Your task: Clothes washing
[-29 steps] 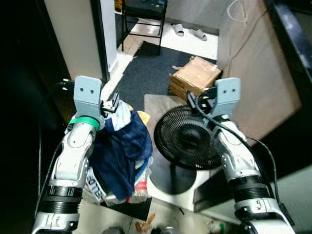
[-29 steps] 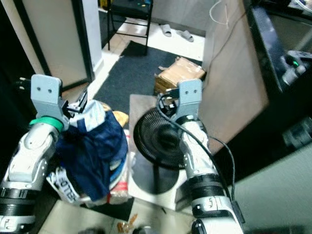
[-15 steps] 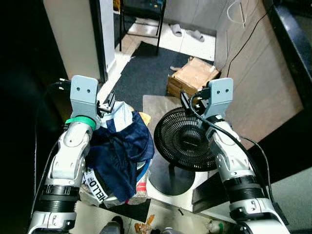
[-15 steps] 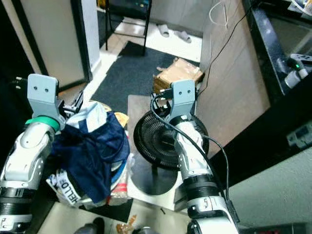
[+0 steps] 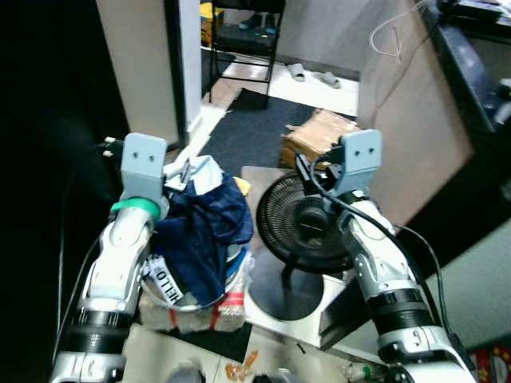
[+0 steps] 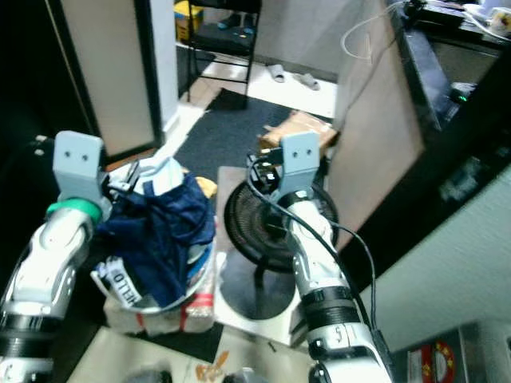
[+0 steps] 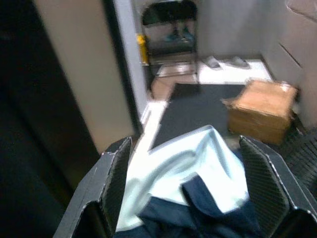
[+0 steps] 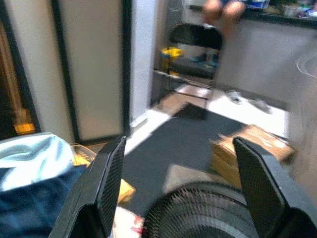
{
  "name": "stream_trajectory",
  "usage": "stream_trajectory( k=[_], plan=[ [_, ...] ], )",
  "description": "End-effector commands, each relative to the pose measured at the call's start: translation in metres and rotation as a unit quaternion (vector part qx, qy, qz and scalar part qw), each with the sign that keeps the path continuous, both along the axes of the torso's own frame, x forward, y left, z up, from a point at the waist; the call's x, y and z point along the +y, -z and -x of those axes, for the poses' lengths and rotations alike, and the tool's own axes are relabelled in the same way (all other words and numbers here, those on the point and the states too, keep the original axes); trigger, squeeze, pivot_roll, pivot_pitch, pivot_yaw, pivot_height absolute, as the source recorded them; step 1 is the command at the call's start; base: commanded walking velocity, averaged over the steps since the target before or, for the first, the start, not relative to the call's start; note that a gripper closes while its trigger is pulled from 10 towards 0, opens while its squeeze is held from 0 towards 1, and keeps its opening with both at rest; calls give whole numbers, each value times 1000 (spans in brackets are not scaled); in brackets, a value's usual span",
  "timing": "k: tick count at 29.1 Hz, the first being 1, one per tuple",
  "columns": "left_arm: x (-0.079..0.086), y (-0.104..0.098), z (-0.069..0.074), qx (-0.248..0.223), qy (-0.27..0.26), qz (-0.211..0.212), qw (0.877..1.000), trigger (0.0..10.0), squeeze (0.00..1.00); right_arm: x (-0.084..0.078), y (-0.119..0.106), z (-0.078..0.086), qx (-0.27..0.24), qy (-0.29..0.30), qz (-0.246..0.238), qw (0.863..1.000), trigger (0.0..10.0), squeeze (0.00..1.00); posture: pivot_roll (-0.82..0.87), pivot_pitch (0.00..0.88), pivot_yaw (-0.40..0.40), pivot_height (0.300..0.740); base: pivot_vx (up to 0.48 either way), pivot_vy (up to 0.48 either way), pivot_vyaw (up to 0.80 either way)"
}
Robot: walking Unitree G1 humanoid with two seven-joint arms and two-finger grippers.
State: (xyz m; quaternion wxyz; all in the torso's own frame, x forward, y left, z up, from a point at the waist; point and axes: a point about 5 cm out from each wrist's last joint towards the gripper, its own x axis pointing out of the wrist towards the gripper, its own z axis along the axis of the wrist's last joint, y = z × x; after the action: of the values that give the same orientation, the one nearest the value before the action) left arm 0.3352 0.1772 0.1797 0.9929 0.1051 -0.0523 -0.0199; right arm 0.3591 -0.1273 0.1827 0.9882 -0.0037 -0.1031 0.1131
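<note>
Holding both arms raised, left fingers and right fingers spread apart over clothes and fan respectively

Lived-in home: slippers, fan

Both silver arms reach forward and slightly inward from the lower edge of the head view, wrists raised. The left gripper has its two black fingers spread wide apart, with light blue and navy clothing between them. The right gripper likewise holds its fingers wide apart, gripping nothing.
</note>
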Motion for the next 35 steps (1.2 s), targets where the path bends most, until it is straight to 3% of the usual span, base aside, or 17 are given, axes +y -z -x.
stream_trajectory(
  k=[1,23,35],
  plan=[
    [-6,4,0,7,10,-10,1000,10000,0,-6,5,0,8,10,1,1000,10000,0,25,61,-67,740,0,0,0],
    [-2,5,-4,6,4,-3,1000,10000,0,-3,3,-1,2,2,2,1000,10000,0,33,29,-59,740,0,0,0],
    [4,0,-8,9,18,-23,1000,10000,0,-4,9,-2,10,28,-51,998,10000,0,62,9,31,740,0,0,0]
  ],
)
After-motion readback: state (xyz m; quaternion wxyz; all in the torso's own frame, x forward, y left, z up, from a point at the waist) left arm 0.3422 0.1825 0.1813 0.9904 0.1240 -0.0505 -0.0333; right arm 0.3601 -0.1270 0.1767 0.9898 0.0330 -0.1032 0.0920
